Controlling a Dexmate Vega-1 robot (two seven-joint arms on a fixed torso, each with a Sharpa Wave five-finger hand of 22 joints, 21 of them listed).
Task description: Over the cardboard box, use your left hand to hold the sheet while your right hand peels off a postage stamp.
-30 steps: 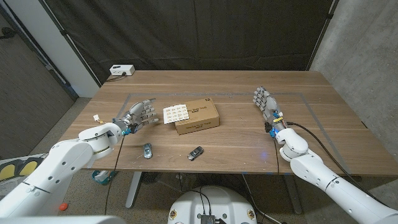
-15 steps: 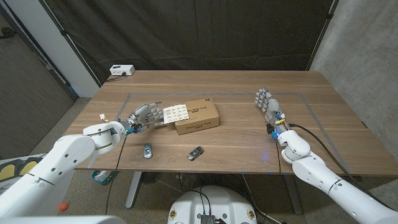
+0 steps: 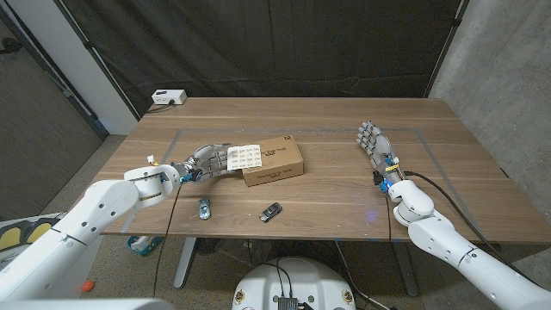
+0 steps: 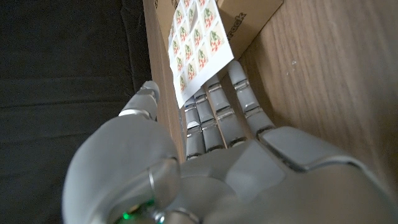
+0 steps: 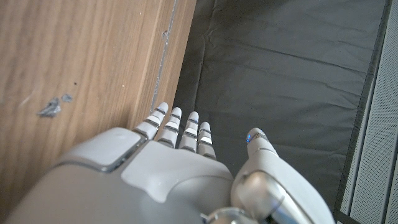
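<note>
Wooden table [image 3: 327, 185]; wrist view shows sheet [image 4: 196, 46] over fingertips [image 4: 205, 99].

A wooden bench [image 3: 327, 185] carries a cardboard box [image 3: 272, 161] left of centre. Near its front edge lie two small objects [image 3: 204, 208] [image 3: 270, 211]. At the far left corner sits a white device [image 3: 169, 97].

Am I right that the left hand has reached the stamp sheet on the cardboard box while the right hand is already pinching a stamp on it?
Not quite. The left hand is at the stamp sheet on the cardboard box, but the head view shows the right hand far off to the box's right, fingers apart, holding nothing.
</note>
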